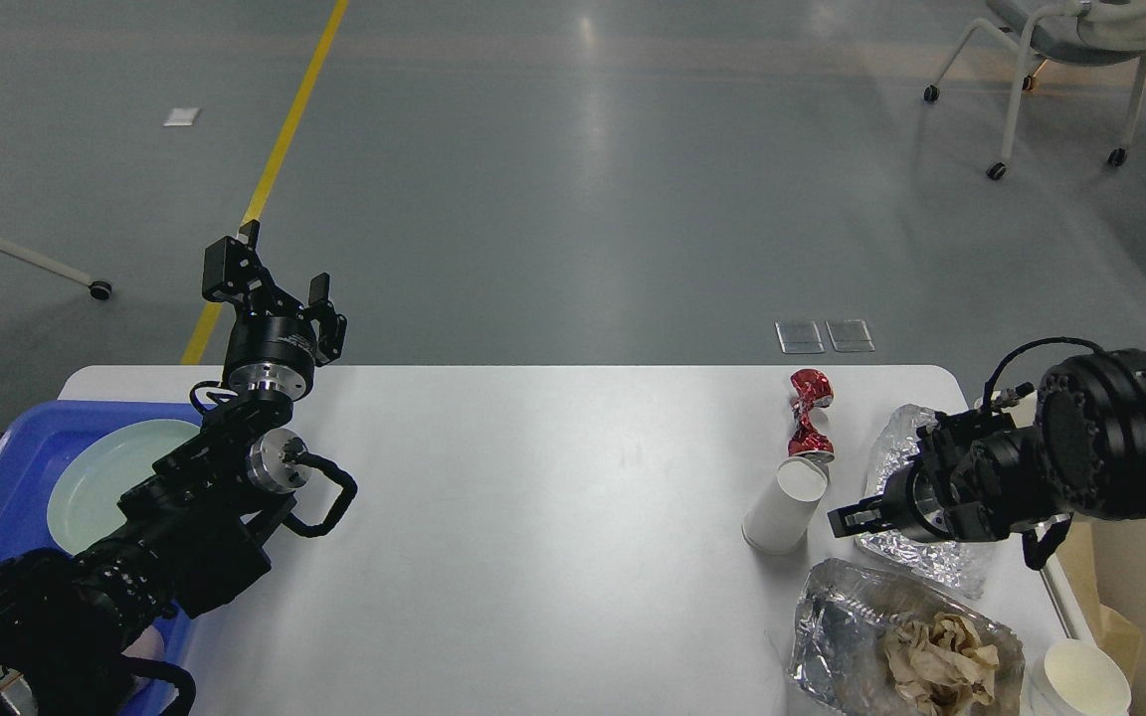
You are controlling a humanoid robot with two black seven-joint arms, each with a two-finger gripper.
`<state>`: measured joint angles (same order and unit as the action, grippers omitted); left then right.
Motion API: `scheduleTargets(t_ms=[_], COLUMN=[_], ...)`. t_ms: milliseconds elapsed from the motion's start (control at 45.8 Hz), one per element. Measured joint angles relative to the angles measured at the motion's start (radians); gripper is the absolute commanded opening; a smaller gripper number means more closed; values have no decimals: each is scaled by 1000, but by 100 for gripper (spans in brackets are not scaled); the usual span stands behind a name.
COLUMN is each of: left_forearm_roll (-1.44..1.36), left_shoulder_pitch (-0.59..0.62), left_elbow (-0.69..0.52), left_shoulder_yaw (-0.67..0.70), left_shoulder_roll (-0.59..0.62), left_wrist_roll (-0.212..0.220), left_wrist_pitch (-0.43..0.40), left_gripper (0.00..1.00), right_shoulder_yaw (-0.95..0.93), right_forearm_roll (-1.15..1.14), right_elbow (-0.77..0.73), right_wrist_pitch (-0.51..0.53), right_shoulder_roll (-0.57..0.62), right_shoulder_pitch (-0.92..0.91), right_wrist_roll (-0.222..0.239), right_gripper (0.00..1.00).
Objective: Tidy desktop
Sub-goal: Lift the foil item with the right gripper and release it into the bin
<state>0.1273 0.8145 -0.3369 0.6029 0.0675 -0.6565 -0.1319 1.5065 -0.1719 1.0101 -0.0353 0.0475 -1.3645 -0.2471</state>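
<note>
The white desktop [533, 527] is being viewed from above. The left gripper [270, 268] is being held raised over its far-left edge, fingers spread. The right gripper [847, 519], whose state cannot be told, is being held just beside a white paper cup [784, 505].

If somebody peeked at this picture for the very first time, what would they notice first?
Probably the two black robot arms reaching over the big white desktop: the left gripper raised at the far left edge, the right gripper low beside a white paper cup. Next, the shiny rubbish on the right: a crumpled red can, a foil tray and a silvery wrapper.
</note>
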Motion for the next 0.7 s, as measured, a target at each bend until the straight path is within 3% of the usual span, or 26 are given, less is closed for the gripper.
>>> scheduleTargets(t_ms=[262,415,699], left_forearm_roll=[0,0,0], left_shoulder_pitch=[0,0,0], left_elbow=[0,0,1], left_shoulder_yaw=[0,0,0], left_shoulder_roll=[0,0,0], left_wrist_roll=[0,0,0], left_wrist_pitch=[0,0,0], left_gripper=[100,100,100], right_shoulder_yaw=[2,3,20], right_forearm_roll=[1,1,0], right_elbow=[-43,-80,-105], right_wrist_pitch=[0,0,2], right_shoulder_roll=[-12,-15,-8], right_shoulder_pitch=[54,75,76], right_wrist_roll=[1,2,-3], right_gripper=[32,0,0])
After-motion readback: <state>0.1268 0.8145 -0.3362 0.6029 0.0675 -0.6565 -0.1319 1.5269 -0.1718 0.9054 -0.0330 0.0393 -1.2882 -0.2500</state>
